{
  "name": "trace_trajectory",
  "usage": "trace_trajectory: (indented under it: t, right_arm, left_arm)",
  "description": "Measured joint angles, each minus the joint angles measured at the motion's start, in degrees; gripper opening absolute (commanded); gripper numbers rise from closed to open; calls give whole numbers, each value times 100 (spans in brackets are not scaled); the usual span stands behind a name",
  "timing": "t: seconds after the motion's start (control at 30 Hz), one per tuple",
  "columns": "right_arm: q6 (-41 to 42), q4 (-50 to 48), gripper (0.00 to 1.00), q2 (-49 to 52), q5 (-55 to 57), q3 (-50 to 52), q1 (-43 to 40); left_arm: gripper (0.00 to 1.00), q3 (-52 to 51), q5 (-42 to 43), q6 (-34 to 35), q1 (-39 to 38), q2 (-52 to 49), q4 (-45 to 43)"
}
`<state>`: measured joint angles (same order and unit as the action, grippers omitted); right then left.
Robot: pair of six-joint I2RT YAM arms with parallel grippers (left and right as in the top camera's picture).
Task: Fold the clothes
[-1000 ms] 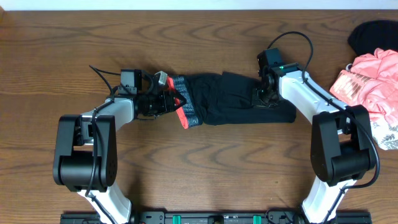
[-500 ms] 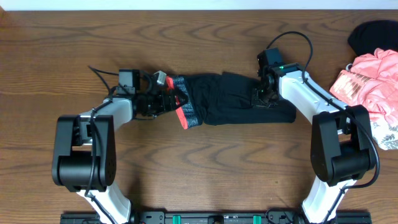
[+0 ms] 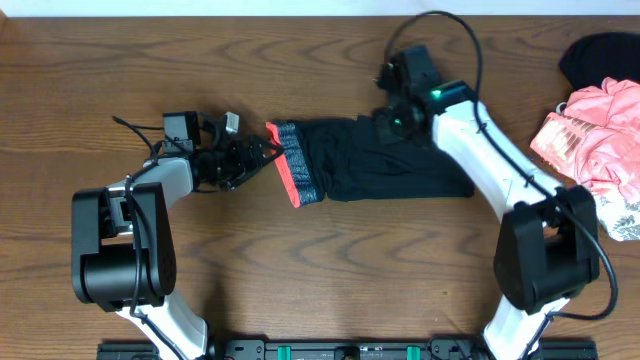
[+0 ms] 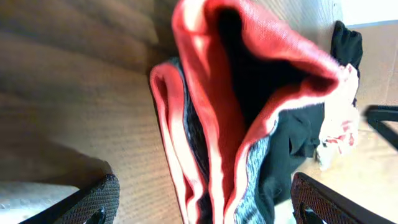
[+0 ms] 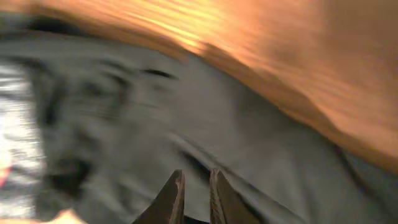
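Note:
Black shorts (image 3: 400, 175) with a red and grey waistband (image 3: 290, 170) lie folded at the table's middle. My left gripper (image 3: 260, 157) is open just left of the waistband and holds nothing. In the left wrist view the red waistband (image 4: 217, 106) lies ahead of the wide-apart fingers (image 4: 204, 183). My right gripper (image 3: 388, 122) hovers over the shorts' top edge. In the blurred right wrist view its fingers (image 5: 196, 174) are almost together over dark fabric (image 5: 124, 124), with nothing seen between them.
A pink garment (image 3: 590, 135) lies at the right edge, with a black garment (image 3: 600, 55) behind it and a patterned cloth (image 3: 625, 215) in front. Bare wooden table (image 3: 330, 290) lies in front of the shorts.
My left gripper has let go of the waistband and drawn back to the left. My right gripper has moved from the shorts' right part up and left to their top edge.

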<state>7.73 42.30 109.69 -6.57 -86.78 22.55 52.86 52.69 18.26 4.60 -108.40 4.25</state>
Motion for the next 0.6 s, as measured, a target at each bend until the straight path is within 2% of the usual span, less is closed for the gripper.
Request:
trace_trajectory:
  t: [0.2,0.6]
  right_arm:
    - [-103,-179,10,44,-247,-22,549]
    - [59,-385,8,907,-1123,-22,693]
  left_arm:
    - [89,0,142,20,-22,20,407]
    - [89,0,243,35,-22,28,634]
